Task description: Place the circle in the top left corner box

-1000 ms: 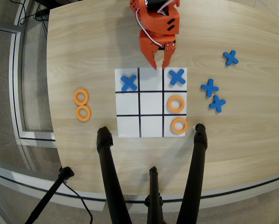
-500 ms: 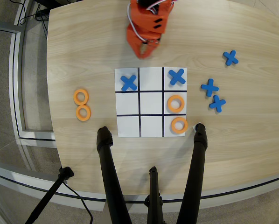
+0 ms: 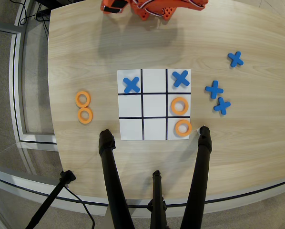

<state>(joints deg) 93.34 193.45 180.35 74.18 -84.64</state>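
Hand [image 3: 115, 8] — top edge, table [image 3: 257, 143] not clear.

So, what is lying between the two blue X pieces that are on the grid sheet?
In the overhead view, only the empty white top-middle cell lies between the left blue X and the right blue X; no piece is there.

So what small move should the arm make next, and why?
Probably reach toward a loose orange ring left of the grid. The arm sits at the top edge, holding nothing visible, and two rings lie off the sheet.
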